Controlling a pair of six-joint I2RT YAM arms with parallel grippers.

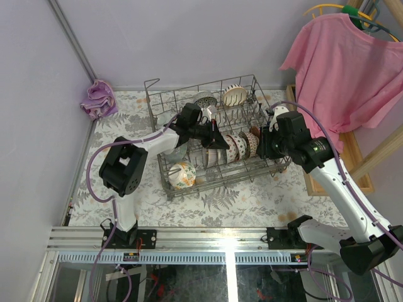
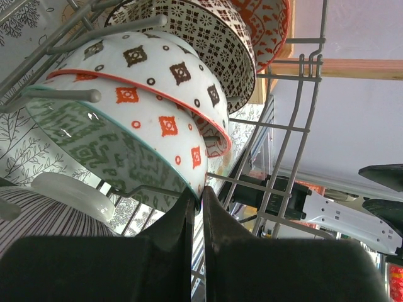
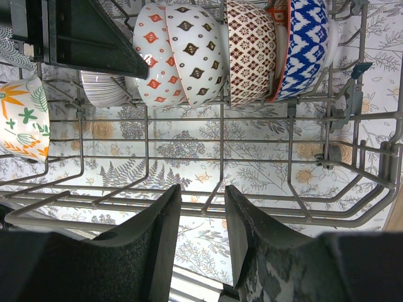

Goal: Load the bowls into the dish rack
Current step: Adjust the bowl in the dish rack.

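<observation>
The grey wire dish rack (image 1: pixel 165 171) stands mid-table. A row of bowls stands on edge between its tines (image 1: pixel 238 146). My left gripper (image 1: pixel 217 139) is inside the rack. In the left wrist view it (image 2: pixel 200 194) is shut on the teal rim of a white bowl with orange diamonds (image 2: pixel 165 124). This bowl leans against a brown-diamond bowl (image 2: pixel 157 69). My right gripper (image 1: pixel 263 148) hovers at the rack's right end, open and empty (image 3: pixel 203 195). It looks at the orange-diamond bowl (image 3: pixel 151 53), a brown patterned bowl (image 3: pixel 249 50) and a blue bowl (image 3: pixel 308 44).
A floral bowl (image 1: pixel 181 175) sits at the rack's front left. A grey bowl (image 1: pixel 204 99) and a striped bowl (image 1: pixel 234 95) sit at its back. A purple cloth (image 1: pixel 97 99) lies far left. A pink shirt (image 1: pixel 346 69) hangs right, above a wooden frame (image 1: pixel 318 184).
</observation>
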